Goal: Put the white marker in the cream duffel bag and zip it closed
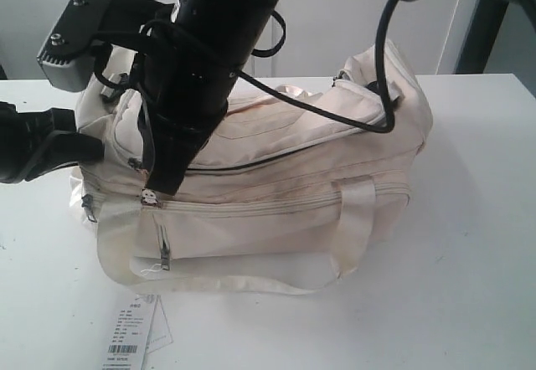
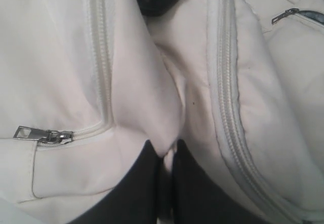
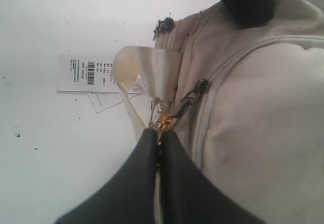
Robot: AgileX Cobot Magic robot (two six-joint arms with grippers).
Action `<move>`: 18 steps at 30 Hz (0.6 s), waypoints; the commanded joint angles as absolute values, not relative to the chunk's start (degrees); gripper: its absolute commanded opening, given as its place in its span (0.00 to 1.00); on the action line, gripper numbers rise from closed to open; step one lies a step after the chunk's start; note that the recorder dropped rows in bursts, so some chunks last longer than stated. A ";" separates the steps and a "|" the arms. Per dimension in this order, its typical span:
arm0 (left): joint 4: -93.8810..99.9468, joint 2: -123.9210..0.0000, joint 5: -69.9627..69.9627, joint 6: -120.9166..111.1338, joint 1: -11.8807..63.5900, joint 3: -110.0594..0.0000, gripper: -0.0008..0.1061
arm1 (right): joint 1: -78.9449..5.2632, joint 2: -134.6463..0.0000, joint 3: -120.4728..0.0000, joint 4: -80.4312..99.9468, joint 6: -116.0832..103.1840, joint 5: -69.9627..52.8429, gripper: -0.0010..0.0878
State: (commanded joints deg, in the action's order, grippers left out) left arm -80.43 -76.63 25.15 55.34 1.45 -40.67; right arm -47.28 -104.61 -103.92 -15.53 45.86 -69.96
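Note:
The cream duffel bag [image 1: 276, 177] lies on its side on the white table. The white marker is not in view. My right gripper [image 1: 159, 187] reaches across to the bag's left end. In the right wrist view the right gripper [image 3: 160, 131] is shut on a gold metal zipper pull [image 3: 163, 121]. My left gripper [image 1: 88, 146] is at the bag's left end. In the left wrist view the left gripper [image 2: 165, 150] is shut on a fold of the bag's cream fabric [image 2: 157, 112]. A thin dark line [image 1: 276, 159] runs along the top zipper.
A white paper tag with a barcode [image 1: 132, 336] lies on the table [image 1: 469, 261] in front of the bag. A looped strap handle [image 1: 352, 219] hangs down the bag's front. The right arm's black cable [image 1: 385, 69] drapes over the bag's top. A front pocket pull [image 1: 164, 257] hangs nearby.

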 joint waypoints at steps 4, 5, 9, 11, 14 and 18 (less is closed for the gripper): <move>-80.43 -76.63 25.15 55.49 1.45 -40.67 0.01 | -47.28 -104.33 -103.89 -14.68 44.91 -69.96 0.01; -80.43 -76.63 25.15 55.49 1.45 -40.67 0.01 | -47.28 -104.33 -103.89 -14.29 44.73 -69.96 0.01; -80.43 -76.63 25.04 55.49 1.45 -40.67 0.01 | -47.28 -103.98 -103.29 -14.13 44.75 -69.96 0.01; -80.43 -76.63 25.04 55.49 1.45 -40.67 0.01 | -47.28 -103.72 -102.61 -13.85 44.67 -69.96 0.01; -80.43 -76.63 25.04 55.49 1.45 -40.67 0.01 | -47.28 -103.51 -101.46 -13.29 44.62 -69.96 0.01; -80.43 -76.63 25.04 55.49 1.45 -40.67 0.01 | -47.28 -103.41 -101.05 -12.40 44.62 -69.96 0.01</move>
